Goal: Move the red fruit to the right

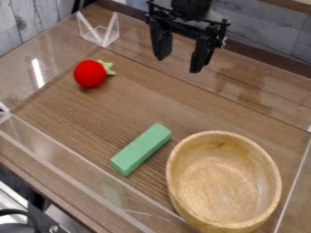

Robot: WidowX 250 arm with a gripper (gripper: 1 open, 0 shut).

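The red fruit (90,74), small and round with a green leafy top on its right side, lies on the wooden table (219,100) at the left. My gripper (180,55) hangs at the back centre, pointing down, well to the right of the fruit. Its black fingers (159,44) are spread apart and hold nothing.
A green rectangular block (142,148) lies diagonally in the front middle. A large wooden bowl (224,177) stands at the front right. Clear plastic walls (73,150) ring the table, with a clear bracket (97,30) at the back left.
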